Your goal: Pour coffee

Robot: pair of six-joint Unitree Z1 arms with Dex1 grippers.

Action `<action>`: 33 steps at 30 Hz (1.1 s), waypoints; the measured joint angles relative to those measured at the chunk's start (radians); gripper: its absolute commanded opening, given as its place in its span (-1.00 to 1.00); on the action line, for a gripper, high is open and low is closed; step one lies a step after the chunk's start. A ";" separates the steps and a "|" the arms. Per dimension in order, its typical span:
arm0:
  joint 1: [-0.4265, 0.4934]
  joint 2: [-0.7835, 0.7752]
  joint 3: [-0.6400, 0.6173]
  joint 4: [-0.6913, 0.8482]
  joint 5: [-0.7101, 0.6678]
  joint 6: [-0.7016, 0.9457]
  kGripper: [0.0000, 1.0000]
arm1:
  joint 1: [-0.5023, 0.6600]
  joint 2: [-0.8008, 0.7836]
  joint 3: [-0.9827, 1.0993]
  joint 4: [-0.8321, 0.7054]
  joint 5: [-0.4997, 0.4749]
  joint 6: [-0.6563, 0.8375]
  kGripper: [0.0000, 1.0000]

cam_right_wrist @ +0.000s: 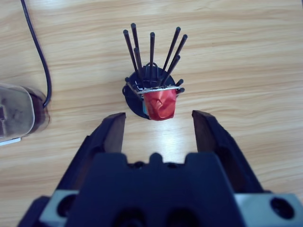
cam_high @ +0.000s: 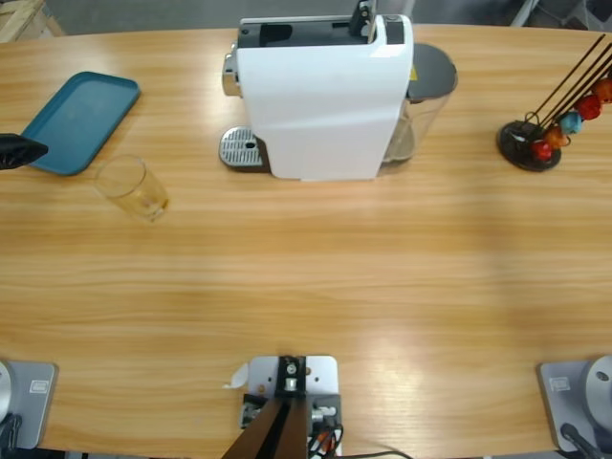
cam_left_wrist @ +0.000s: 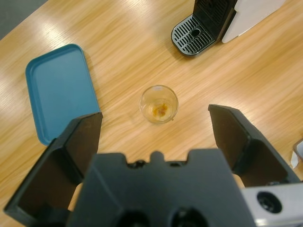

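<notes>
The long wooden table (cam_high: pixel 316 277) carries a white coffee machine (cam_high: pixel 325 96) at its far middle, with a round metal drip grate (cam_high: pixel 241 148) at the machine's left and a clear water tank (cam_high: pixel 426 105) at its right. A teal tray (cam_high: pixel 81 120) lies flat near the table's left end. Just beside the tray's near corner stands a small clear glass (cam_left_wrist: pixel 158 104), upright, apart from the tray and well apart from the drip grate. At its bottom sits the coffee (cam_left_wrist: pixel 160 109), only a thin amber-brown smear. Near the right end stands a black wire capsule holder (cam_right_wrist: pixel 151 80) with a crumpled red capsule (cam_right_wrist: pixel 161 105) at its base. The left tool (cam_left_wrist: pixel 156 123) hangs over the glass, spread wide and holding nothing. The right tool (cam_right_wrist: pixel 158 124) hangs beside the red capsule, also spread and holding nothing.
</notes>
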 measured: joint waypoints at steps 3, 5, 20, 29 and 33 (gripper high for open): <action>0.000 0.000 0.000 0.000 0.000 0.000 0.95 | 0.000 0.000 0.000 0.000 0.000 -0.004 0.01; 0.000 0.000 0.000 0.000 0.000 0.000 0.95 | 0.000 0.000 0.000 0.000 0.000 -0.006 0.01; 0.000 0.000 0.000 0.000 0.000 0.000 0.95 | 0.000 0.010 0.000 0.000 0.000 -0.008 -0.22; 0.000 0.000 0.000 0.000 0.000 0.000 0.95 | 0.000 0.011 0.000 0.000 0.000 -0.011 -0.80; 0.000 0.000 0.000 0.000 0.000 0.000 0.95 | 0.000 0.011 0.000 0.000 -0.009 -0.011 -0.88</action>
